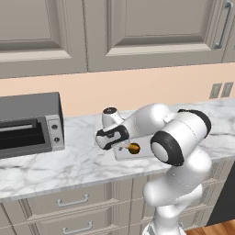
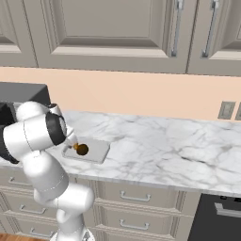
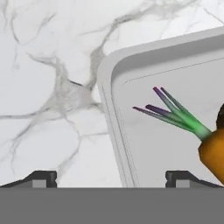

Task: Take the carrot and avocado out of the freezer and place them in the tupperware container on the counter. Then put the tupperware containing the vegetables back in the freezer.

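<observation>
Fingers (image 3: 112,178): spread wide apart, nothing between them, touching nothing; the two dark tips sit low in the hand view, one over the bare counter (image 3: 48,87), the other over the tupperware container (image 3: 175,65).
Carrot (image 3: 212,151): lies inside the tupperware container, orange body at the right edge of the hand view, green and purple leaf tips fanning toward the tray's rounded corner.
Avocado (image 2: 82,149): dark rounded lump in the same tray, just beside the carrot; contact between the two cannot be judged.
Tupperware container: flat on the marble counter, near its front edge, partly hidden by the arm in the left base view.
Surroundings: toaster oven (image 1: 30,126) well to the left on the counter; wall outlets (image 2: 227,110) on the backsplash; nothing crowds the tray.
Freezer: cannot be seen from here.
</observation>
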